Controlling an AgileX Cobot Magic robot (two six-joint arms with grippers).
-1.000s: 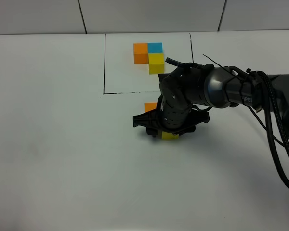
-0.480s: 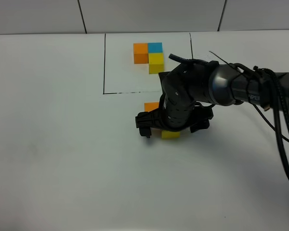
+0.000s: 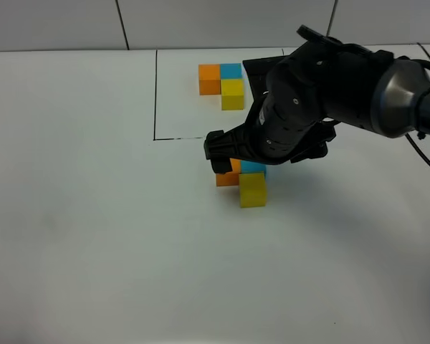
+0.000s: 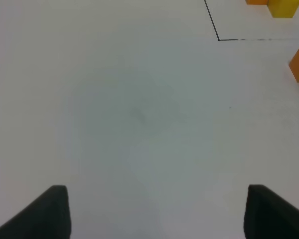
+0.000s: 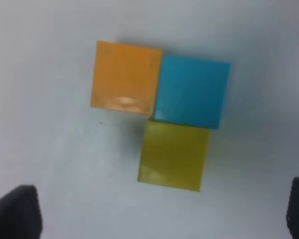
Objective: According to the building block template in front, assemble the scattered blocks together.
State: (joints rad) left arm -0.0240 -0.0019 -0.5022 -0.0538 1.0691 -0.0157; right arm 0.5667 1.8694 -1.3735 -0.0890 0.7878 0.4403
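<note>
The scattered blocks point(image 3: 244, 179) are set together in an L on the white table point(image 3: 93, 215), just outside the near edge of the building block template point(image 3: 222, 86). The orange cube point(image 5: 125, 77) and blue cube point(image 5: 191, 91) are laid side by side, with the yellow cube point(image 5: 173, 155) butted against the blue. The right gripper point(image 5: 159, 209) is hung directly above them, spread wide, nothing held. The blue cube, largely hidden by the arm in the exterior view, is shown fully by the right wrist view. The left gripper point(image 4: 157, 211) is seen parted over bare table.

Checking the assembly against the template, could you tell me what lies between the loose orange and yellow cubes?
Nothing: orange cube and yellow cube touch only the blue cube, meeting corner-to-corner, per right wrist view.
</note>
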